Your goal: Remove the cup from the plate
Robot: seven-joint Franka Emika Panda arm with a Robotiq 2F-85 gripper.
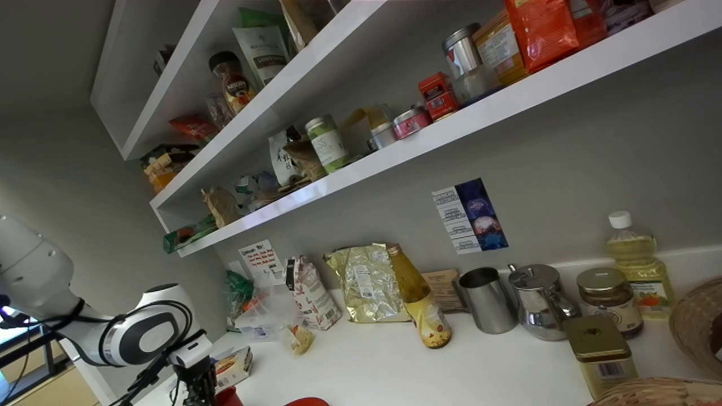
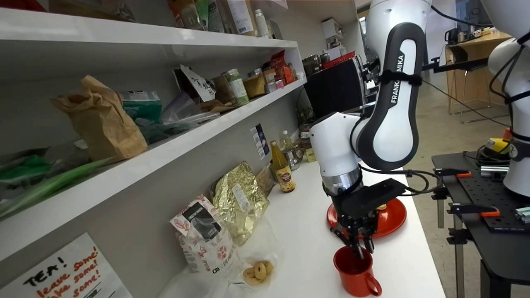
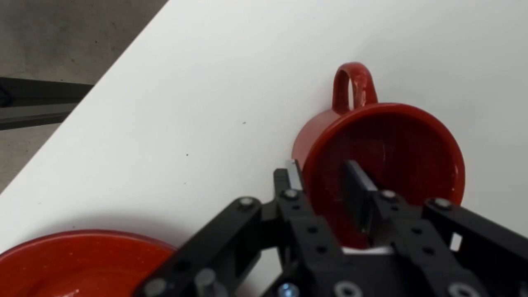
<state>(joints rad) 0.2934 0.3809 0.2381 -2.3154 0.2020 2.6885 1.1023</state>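
The red cup (image 2: 352, 279) stands upright on the white counter, apart from the red plate (image 2: 392, 221). In the wrist view the cup (image 3: 406, 165) shows its dark red inside and its handle pointing up the picture, while the plate (image 3: 95, 264) fills the lower left corner. My gripper (image 3: 322, 169) is open at the cup's rim, with one finger inside the cup and one outside. A gap shows between each finger and the wall. Only a bit of the cup (image 1: 228, 397) and of the plate's rim (image 1: 307, 402) enters an exterior view at the bottom edge.
A clear bag with ring-shaped food (image 2: 258, 272) lies on the counter near the cup. Along the wall stand a gold foil bag (image 2: 240, 198), a yellow bottle (image 2: 282, 167) and metal mugs (image 1: 488, 301). The counter's edge (image 3: 97, 84) drops to the floor.
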